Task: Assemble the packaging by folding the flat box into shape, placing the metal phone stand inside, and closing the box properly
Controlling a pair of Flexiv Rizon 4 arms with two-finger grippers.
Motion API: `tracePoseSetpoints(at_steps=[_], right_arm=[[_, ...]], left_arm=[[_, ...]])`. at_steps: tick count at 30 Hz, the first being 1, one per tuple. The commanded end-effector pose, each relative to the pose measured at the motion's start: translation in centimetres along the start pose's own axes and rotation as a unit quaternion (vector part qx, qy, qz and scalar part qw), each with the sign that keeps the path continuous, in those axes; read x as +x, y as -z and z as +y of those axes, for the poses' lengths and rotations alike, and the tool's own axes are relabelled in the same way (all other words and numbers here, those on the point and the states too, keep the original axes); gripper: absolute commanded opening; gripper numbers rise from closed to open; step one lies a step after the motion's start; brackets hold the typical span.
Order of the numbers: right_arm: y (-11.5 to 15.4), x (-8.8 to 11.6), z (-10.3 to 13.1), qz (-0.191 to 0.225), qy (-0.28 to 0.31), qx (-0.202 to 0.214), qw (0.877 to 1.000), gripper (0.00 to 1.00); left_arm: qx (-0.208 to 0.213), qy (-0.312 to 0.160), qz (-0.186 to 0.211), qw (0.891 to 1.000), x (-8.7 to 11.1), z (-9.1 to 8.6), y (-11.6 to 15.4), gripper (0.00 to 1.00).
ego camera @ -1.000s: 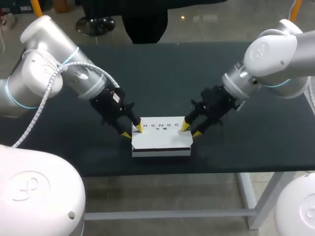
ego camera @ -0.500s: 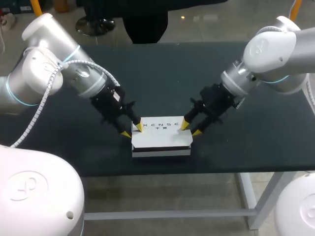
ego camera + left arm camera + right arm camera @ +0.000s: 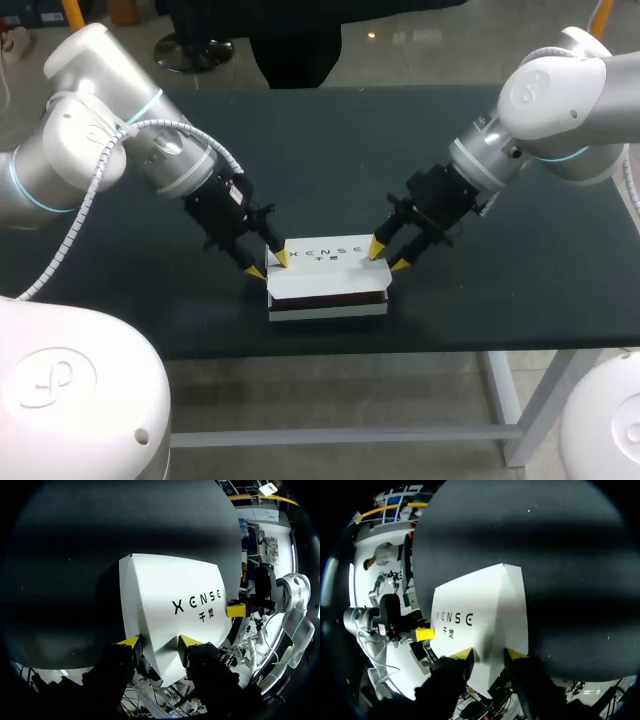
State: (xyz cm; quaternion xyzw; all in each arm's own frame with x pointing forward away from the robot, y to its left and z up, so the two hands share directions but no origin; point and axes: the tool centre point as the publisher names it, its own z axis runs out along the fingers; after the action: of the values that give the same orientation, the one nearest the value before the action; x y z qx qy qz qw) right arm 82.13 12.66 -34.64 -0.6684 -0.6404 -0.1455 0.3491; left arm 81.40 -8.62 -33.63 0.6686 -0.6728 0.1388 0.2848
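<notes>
Box [image 3: 328, 309] is folded into shape and sits on the table [image 3: 330, 150], right between the two claws. Left claw [image 3: 268, 265] is at its rear left corner, right claw [image 3: 389, 257] at its rear right corner.

Both claws are moderately wide and each is holding a corner of the lid. In each wrist view a corner of the lid [image 3: 170, 597] pokes in between the fingers, and the yellow tips sit at its edges. I see a pinch from two sides. From the left wrist, one tip of the right claw shows just past the lid's far edge, and the right wrist shows the mirror of that.

The lid is not seated. Head view shows a dark gap under its front edge, the side away from both claws, so it's tilted up there and lower at the claw end.

Stand isn't visible in any view. The lid is already down over the body, so it's probably inside, but I can't confirm.

Progress, my read:
- fold: done
- insert: likely done
- close: partial, with the front edge left to press flush and any tuck flap to go in

Both claws are at the rear, well apart from the open edge. I'd expect both to stay at the rear and go on raising the lid. Risk: the box looks light, so a one-sided lift may skid or tip it.
</notes>
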Motion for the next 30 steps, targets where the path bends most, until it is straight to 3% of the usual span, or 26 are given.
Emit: tracePoseSetpoints(at_steps=[1, 13, 30], right_arm=[[0.1, 0.4, 0.2, 0.0, -0.001, 0.004, 1.0, 0.44], [0.3, 0.8, 0.7, -0.002, -0.013, 0.013, 1.0, 0.43], [0.6, 1.2, 1.2, -0.007, -0.034, 0.047, 0.998, 0.43]], left_arm=[[-0.001, 0.002, -0.006, 1.0, 0.5, 0.2, 0.1, 0.49], [-0.008, 0.015, -0.011, 1.0, 0.8, -0.1, 0.4, 0.48], [-0.059, 0.026, -0.011, 0.998, 0.8, -0.9, 0.8, 0.47]])
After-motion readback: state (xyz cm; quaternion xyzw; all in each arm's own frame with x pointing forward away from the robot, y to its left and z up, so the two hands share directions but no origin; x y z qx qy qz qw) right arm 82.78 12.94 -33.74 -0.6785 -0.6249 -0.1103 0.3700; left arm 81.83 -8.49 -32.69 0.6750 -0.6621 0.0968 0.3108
